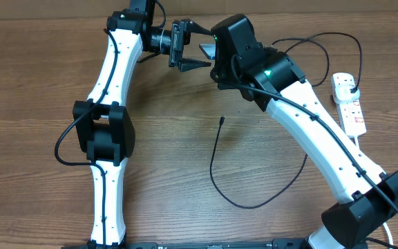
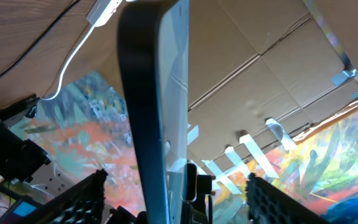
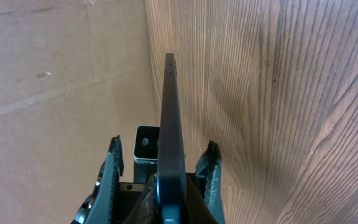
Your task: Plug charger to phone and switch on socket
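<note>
Your right gripper has its fingers closed on the phone, one finger on each flat face. In the right wrist view the phone runs edge-on straight out from the jaws, clear of the wooden table, where it throws a shadow. A cardboard wall stands behind it.

Your left gripper faces it from the other side with its jaws spread wide. In the left wrist view the phone's far end sits between the two fingers, with a gap on either side.

From overhead you see only a sliver of the phone's light-blue face, because the right arm's black wrist block covers the rest. That block also hides the meeting point of the two grippers.

The charger lies loose on the table. Its connector tip is near the middle, well apart from the phone and from both grippers. From the tip the cable loops toward you, then passes under the right arm. Another run of black cable arcs to the far end of the socket, which lies at the right edge beside that arm. The socket's thick white cord runs down along that edge and under the right arm.
</note>
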